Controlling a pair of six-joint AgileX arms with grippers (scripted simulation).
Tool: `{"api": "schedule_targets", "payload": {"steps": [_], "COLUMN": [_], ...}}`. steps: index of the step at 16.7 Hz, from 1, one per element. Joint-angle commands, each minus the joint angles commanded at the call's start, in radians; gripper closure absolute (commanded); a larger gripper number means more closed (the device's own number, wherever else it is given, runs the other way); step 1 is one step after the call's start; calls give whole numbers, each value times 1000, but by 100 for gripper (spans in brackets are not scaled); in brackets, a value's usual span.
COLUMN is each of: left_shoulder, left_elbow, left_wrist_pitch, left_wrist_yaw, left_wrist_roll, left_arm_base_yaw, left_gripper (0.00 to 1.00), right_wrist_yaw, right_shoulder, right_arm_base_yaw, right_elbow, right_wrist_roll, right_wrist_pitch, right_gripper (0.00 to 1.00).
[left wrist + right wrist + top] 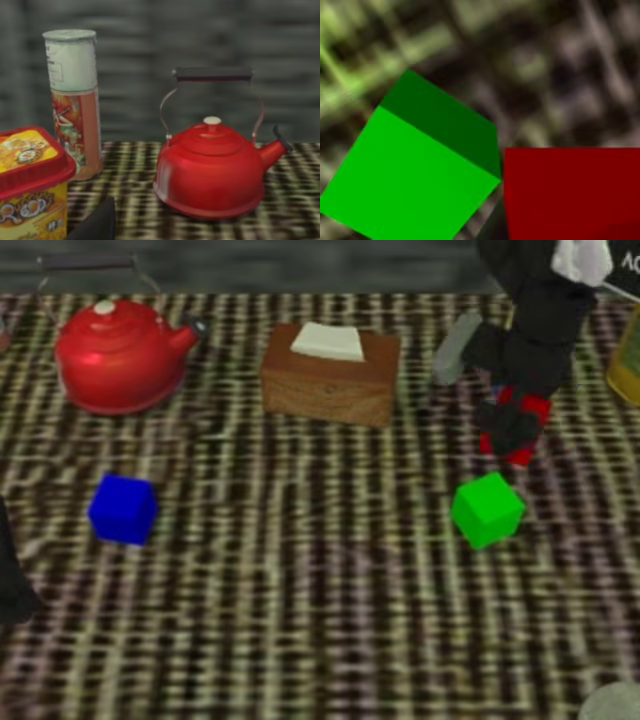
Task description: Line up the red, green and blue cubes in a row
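Observation:
The red cube lies at the right rear of the patterned cloth, mostly covered by my right gripper, which stands directly over it. In the right wrist view the red cube fills one corner very close to the camera, and the green cube lies beside it, a narrow gap apart. The green cube sits just in front of the red one. At the far left lies the blue cube. My left gripper is parked at the left edge, open, with one dark finger showing.
A glossy red kettle stands at the back left and a wooden tissue box at the back middle. A yellow item lies at the right edge. A tall canister and a yellow tub show beside the kettle.

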Motion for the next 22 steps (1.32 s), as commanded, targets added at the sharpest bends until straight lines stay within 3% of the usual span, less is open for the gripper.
{"api": "schedule_targets", "payload": {"steps": [8, 11, 13, 18, 22], "left_shoulder": [0, 0, 0, 0, 0], "left_elbow": [0, 0, 0, 0, 0], "left_wrist_pitch": [0, 0, 0, 0, 0], "left_wrist_yaw": [0, 0, 0, 0, 0], "left_wrist_roll": [0, 0, 0, 0, 0], "left_arm_base_yaw": [0, 0, 0, 0, 0], "left_gripper": [0, 0, 0, 0, 0], "right_wrist_yaw": [-1, 1, 2, 1, 1], "right_shoulder": [-14, -27, -33, -29, -11], "right_arm_base_yaw": [514, 656, 698, 700, 701], "right_elbow": [14, 15, 14, 11, -77], "right_wrist_roll": [140, 182, 196, 198, 199], "right_wrist_pitch": [-38, -43, -43, -40, 76], "right_gripper": [100, 100, 100, 100, 100]}}
